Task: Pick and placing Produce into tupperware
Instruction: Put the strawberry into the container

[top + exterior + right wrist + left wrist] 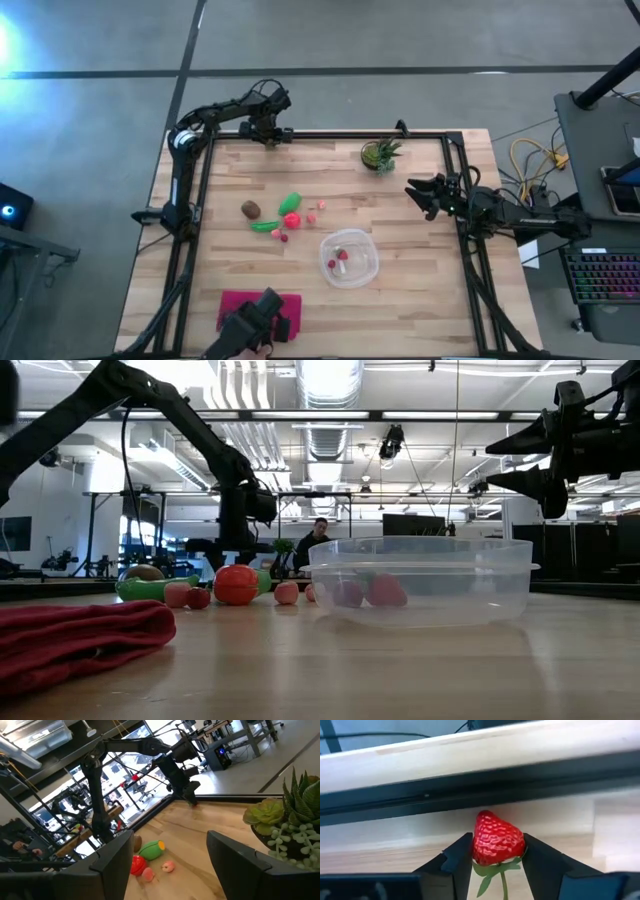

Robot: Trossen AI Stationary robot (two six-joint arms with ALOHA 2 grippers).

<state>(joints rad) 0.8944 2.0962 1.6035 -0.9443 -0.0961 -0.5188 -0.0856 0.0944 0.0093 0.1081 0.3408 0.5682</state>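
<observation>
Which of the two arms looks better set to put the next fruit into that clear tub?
The left: its pincer is shut on a strawberry at the table's far edge. The right pincer is open and empty, near the potted plant.

Open tabletop is seen between the produce cluster (283, 213) and the tupperware (349, 258), which stand apart. The far right corner is occupied by a potted plant (380, 154), the near left edge by a magenta cloth (240, 306). The table's sides are bordered by a black frame rail (340, 133)
</observation>
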